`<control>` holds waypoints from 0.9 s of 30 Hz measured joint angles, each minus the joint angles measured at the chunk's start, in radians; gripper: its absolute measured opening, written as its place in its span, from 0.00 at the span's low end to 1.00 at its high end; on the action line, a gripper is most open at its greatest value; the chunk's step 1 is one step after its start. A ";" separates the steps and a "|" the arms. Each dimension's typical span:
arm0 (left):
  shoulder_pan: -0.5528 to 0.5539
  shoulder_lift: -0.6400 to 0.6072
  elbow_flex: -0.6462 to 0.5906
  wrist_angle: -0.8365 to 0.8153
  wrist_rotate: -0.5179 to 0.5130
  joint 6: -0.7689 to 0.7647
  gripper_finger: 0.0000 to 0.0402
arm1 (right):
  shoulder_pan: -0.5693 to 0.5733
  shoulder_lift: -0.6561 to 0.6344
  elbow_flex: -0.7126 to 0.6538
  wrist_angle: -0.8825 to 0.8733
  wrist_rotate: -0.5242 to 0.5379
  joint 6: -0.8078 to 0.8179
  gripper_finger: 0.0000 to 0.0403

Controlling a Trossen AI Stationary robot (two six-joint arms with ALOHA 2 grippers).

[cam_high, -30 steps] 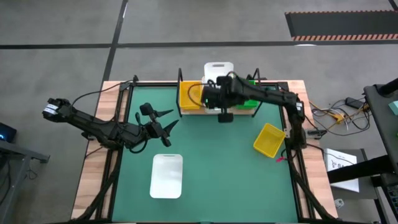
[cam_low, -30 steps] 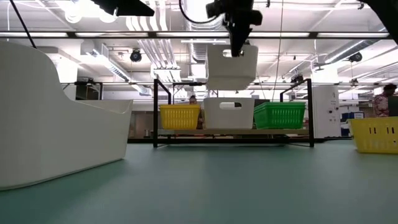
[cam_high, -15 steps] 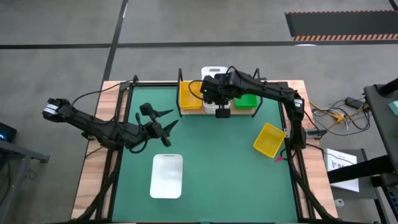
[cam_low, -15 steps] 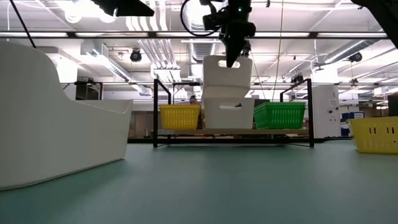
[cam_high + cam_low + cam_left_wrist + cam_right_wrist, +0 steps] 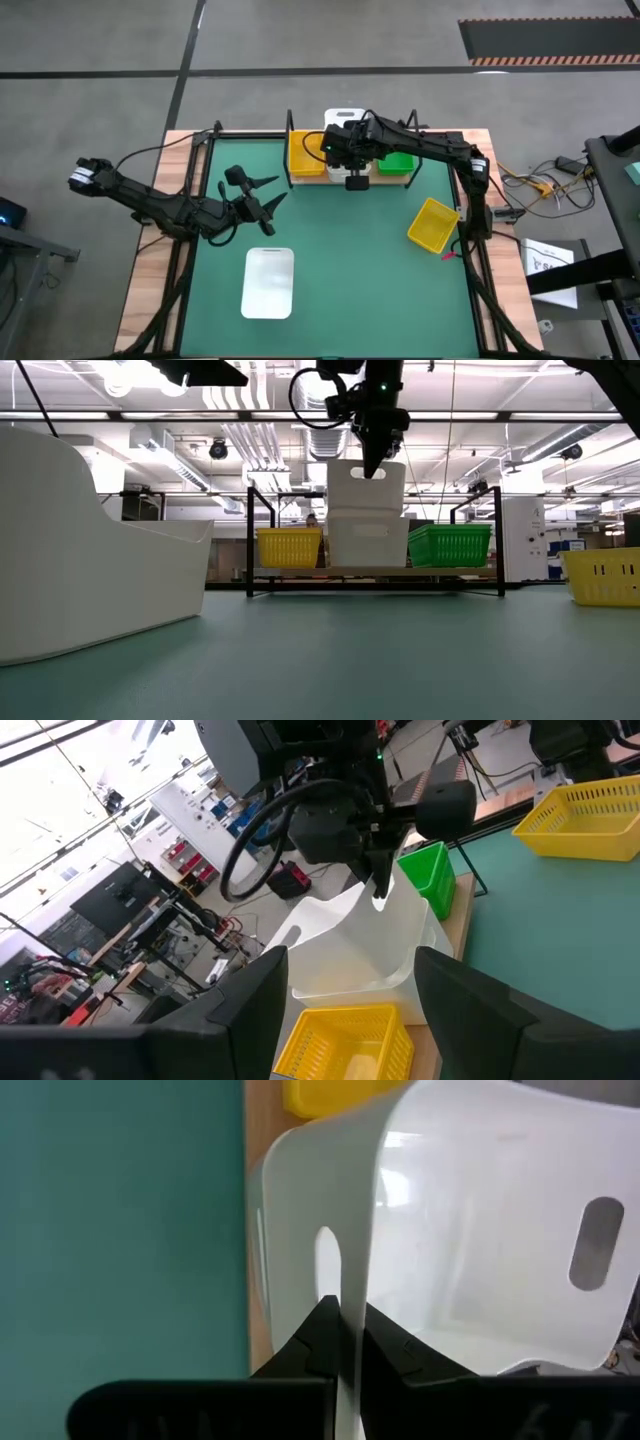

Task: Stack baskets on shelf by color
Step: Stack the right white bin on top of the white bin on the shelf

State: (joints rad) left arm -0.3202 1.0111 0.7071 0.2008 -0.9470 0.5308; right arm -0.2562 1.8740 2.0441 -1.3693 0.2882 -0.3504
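On the shelf, at its middle, a white basket is held by its near wall, which is pinched between the fingers of the right gripper. It is smooth-walled, with rounded corners and an oval handle slot, and it is nested partly into a second white basket resting on the wooden board. A yellow basket with a fine lattice wall is placed just beside the white pair on one side, and a green basket of the same lattice pattern on the other. Black upright posts are seen at the ends of the shelf. On the green mat of the counter, another yellow basket lies tilted near the right arm's base, and a third white basket lies well apart, toward the front. The left gripper is held over the mat, near that basket, with its fingers spread wide and nothing between them.
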 joint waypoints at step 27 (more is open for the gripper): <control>0.000 0.000 0.000 0.000 0.000 0.000 0.51 | 0.000 0.000 -0.077 0.031 0.010 0.010 0.02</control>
State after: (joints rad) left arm -0.3202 1.0111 0.7071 0.2012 -0.9470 0.5304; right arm -0.2559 1.8739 1.9671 -1.3386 0.2978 -0.3408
